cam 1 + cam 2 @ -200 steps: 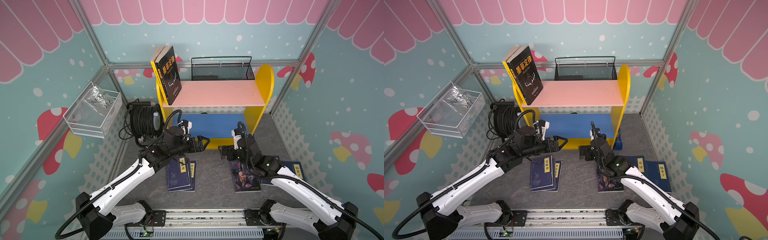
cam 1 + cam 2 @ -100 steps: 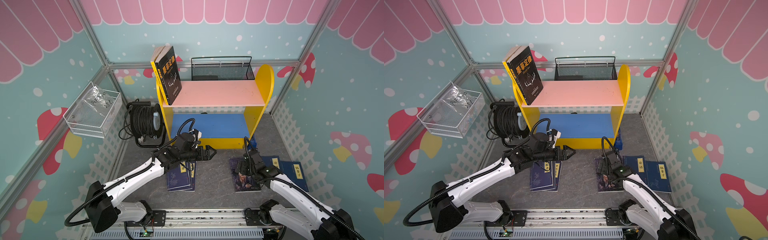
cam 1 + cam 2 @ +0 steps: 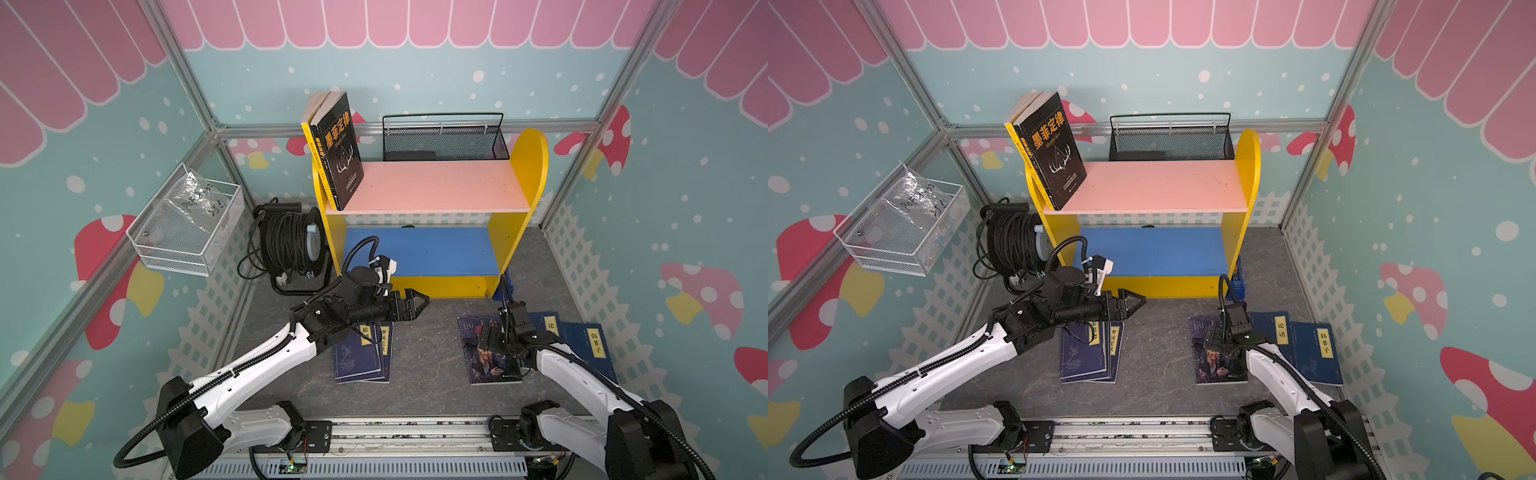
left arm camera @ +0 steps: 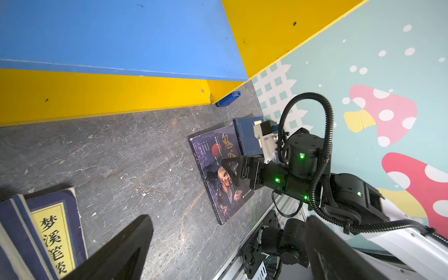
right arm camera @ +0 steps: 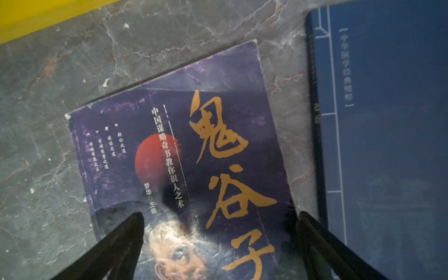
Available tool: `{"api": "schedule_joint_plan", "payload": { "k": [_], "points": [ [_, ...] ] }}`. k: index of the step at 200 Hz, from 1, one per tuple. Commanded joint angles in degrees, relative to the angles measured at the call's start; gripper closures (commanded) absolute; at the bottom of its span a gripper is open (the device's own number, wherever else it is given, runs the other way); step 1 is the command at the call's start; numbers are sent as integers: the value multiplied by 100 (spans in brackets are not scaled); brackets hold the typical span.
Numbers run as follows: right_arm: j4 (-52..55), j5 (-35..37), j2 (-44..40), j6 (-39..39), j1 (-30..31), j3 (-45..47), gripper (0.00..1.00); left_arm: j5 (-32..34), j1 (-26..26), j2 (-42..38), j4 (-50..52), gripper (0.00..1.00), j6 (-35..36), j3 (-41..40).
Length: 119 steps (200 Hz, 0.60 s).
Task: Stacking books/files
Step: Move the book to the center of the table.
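A purple book with an old-man portrait (image 3: 486, 365) (image 3: 1219, 365) (image 5: 194, 157) lies flat on the grey floor. My right gripper (image 3: 484, 338) (image 5: 219, 214) hangs open just above its cover, a finger over each side. Two navy books (image 3: 582, 345) (image 5: 388, 121) lie beside it. My left gripper (image 3: 424, 301) (image 4: 229, 218) is open and empty, above the floor past a stack of navy books (image 3: 361, 357) (image 4: 48, 232). A black book (image 3: 338, 149) and a yellow one behind it lean on the pink shelf (image 3: 428, 187).
The yellow shelf unit (image 3: 511, 232) with a blue lower board stands at the back, a black mesh basket (image 3: 444, 137) on the wall rail behind it. A cable reel (image 3: 286, 245) and a white wire basket (image 3: 187, 224) are at the left. A metal rail (image 3: 415, 432) runs along the front.
My right gripper has drawn back from the shelf front and dropped low over the purple book. My left gripper has swung right and slightly down. Both stayed open.
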<state>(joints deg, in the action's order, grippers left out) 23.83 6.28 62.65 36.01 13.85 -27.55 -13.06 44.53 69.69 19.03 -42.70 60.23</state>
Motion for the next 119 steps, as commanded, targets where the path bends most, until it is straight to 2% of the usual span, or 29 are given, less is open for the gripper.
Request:
{"api": "schedule_joint_plan", "payload": {
  "k": [1,35,53,71,101,119],
  "points": [
    [-315,-287,63,-50,-53,166,0,104,11,-3,66,1,-63,-12],
    [-355,-689,228,30,-55,217,1,24,11,129,62,1,-89,-11],
    [-596,-1236,221,276,-49,416,3,-58,11,309,66,1,-103,-53],
    [-725,-1427,-86,694,-10,686,4,-163,11,523,66,2,-107,-166],
    [-737,-1463,-936,1016,70,954,5,-308,53,795,57,2,-134,-302],
    [-384,-961,-1201,747,68,650,4,-375,64,925,53,2,-125,-293]
  ]
}}
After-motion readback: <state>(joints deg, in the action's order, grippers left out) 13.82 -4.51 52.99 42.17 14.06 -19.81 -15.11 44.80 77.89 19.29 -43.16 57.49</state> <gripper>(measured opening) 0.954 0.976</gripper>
